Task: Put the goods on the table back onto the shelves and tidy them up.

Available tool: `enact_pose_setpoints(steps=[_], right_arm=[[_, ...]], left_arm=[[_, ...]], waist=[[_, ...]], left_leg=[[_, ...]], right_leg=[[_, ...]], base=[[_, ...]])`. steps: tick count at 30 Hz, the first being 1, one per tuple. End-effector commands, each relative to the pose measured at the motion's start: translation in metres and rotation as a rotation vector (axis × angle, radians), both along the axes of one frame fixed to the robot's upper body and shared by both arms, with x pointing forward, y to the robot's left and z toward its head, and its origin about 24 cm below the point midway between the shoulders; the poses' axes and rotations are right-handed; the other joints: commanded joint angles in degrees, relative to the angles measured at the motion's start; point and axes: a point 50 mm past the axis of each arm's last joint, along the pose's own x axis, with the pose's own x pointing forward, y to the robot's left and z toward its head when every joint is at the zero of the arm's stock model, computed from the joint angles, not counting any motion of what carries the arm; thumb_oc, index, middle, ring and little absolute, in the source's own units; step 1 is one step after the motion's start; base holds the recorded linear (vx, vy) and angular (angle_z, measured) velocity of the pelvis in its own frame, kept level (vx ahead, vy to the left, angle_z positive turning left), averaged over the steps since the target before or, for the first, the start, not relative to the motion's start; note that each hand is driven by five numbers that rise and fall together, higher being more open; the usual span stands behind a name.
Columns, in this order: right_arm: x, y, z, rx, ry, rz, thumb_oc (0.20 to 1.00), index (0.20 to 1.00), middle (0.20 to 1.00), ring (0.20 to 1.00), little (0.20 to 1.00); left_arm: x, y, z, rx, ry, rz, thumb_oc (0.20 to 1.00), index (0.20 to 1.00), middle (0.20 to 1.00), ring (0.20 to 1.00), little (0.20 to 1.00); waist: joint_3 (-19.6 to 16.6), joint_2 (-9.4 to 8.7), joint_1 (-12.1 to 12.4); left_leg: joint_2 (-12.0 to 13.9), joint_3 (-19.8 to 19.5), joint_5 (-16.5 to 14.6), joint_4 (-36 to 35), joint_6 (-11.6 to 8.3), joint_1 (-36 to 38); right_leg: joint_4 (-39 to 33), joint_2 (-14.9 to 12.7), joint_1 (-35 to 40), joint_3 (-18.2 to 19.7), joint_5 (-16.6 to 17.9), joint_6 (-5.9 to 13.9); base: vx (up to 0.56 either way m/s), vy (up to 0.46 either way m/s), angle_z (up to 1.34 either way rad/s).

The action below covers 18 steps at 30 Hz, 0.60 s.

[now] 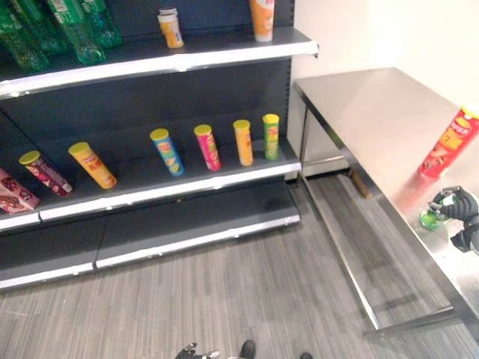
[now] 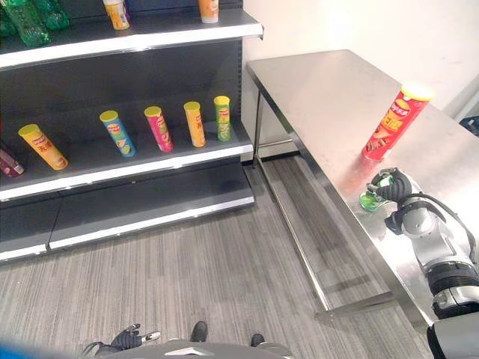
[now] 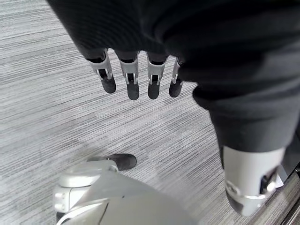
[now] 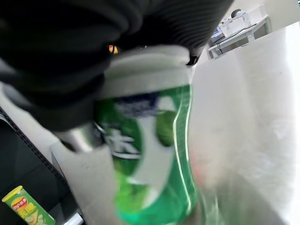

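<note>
We hold the right robot hand (image 2: pixel 394 188) clenched around the green bottle (image 4: pixel 154 159) standing on the worktop (image 2: pixel 329 90) at right. The red can (image 2: pixel 392 123) stands just beyond it. Both remain unshelved. The left robot hand (image 3: pixel 136 75) hangs released over the floor.

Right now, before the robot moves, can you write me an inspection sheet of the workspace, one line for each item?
Surface: steel table, mostly bare.
Job's things: red can upright on table; green bottle on table, in right hand.
Clutter: nothing seen.
Hands: right hand curled round the green bottle; left hand low over the floor, fingers straight, holding nothing.
Cables: nothing to report.
Surroundings: shelves left of table, with upright cans on the middle one and green bottles on the top one; grey floor.
</note>
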Motion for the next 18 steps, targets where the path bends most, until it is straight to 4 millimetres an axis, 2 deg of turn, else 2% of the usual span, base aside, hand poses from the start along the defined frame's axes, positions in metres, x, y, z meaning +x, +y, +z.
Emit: enact_pose_setpoints(steps=[1,9,11,12,13,14,16,18], right_arm=[[0.015,0.015,0.018,-0.015,-0.086,0.068,0.200,0.200,0.200,0.200,0.200],[0.006,0.019,0.061,-0.059,-0.284,0.128,0.200,0.200,0.200,0.200,0.200],[0.005,0.024,0.074,-0.068,-0.344,0.166,0.200,0.200,0.200,0.200,0.200],[0.004,0.027,0.081,-0.073,-0.374,0.178,0.200,0.200,0.200,0.200,0.200],[0.000,0.031,0.099,-0.105,-0.443,0.211,0.200,0.200,0.200,0.200,0.200],[0.000,0.031,0.099,-0.105,-0.443,0.210,0.200,0.200,0.200,0.200,0.200],[-0.008,0.023,0.106,-0.153,-0.449,0.186,0.200,0.200,0.200,0.200,0.200],[-0.013,0.020,0.112,-0.188,-0.459,0.179,0.200,0.200,0.200,0.200,0.200]], left_arm=[[0.015,0.019,0.007,0.056,-0.034,0.033,1.000,1.000,1.000,1.000,1.000],[0.020,0.024,0.010,0.068,-0.055,0.035,1.000,1.000,1.000,1.000,1.000],[0.025,0.024,0.011,0.066,-0.073,0.032,1.000,1.000,1.000,1.000,1.000],[0.029,0.025,0.013,0.065,-0.088,0.031,1.000,1.000,1.000,1.000,1.000],[0.038,0.024,0.015,0.053,-0.121,0.050,1.000,1.000,1.000,1.000,1.000],[0.038,0.024,0.015,0.054,-0.121,0.049,1.000,1.000,1.000,1.000,1.000],[0.044,0.021,0.020,0.013,-0.186,0.073,1.000,1.000,1.000,1.000,1.000],[0.037,0.018,0.017,-0.007,-0.166,0.085,1.000,1.000,1.000,1.000,1.000]], waist=[[0.2,-4.49,1.3],[0.9,-5.00,0.3],[2.0,-5.58,0.5],[3.2,-5.88,0.8],[5.1,-6.73,1.3],[4.9,-6.72,1.2],[5.4,-6.52,1.0],[5.0,-5.95,0.9]], left_leg=[[0.2,7.6,-6.2,0.6,-2.22,5.1],[1.7,8.6,-6.6,1.5,-2.60,5.4],[1.6,8.8,-7.7,6.5,-2.74,2.9],[0.9,8.4,-8.0,9.6,-2.86,0.7],[-1.2,7.0,-8.7,16.8,-2.93,-5.1],[-1.3,6.9,-8.8,17.1,-2.91,-5.4],[0.1,8.8,-7.5,17.4,-2.96,-8.8],[3.4,11.7,-3.9,12.5,-2.98,-10.3]], right_leg=[[3.6,-1.6,1.0,0.2,-7.2,2.04],[3.2,-0.3,0.7,2.0,-7.3,1.57],[3.5,-0.4,0.2,2.4,-7.5,1.27],[3.7,-0.5,-0.1,2.5,-7.5,1.12],[3.9,-1.3,-0.7,2.1,-7.4,0.88],[3.9,-1.3,-0.9,2.0,-7.4,0.90],[3.8,-2.1,-1.1,0.8,-7.5,1.32],[3.6,-2.3,-1.3,0.0,-7.7,1.90]], base=[[0.00,0.000,0.00],[0.00,-0.050,-0.06],[-0.09,-0.073,-0.08],[-0.19,-0.072,0.00],[-0.15,-0.046,0.15],[-0.10,-0.008,0.36],[0.01,0.079,0.46],[0.10,0.153,0.49]])
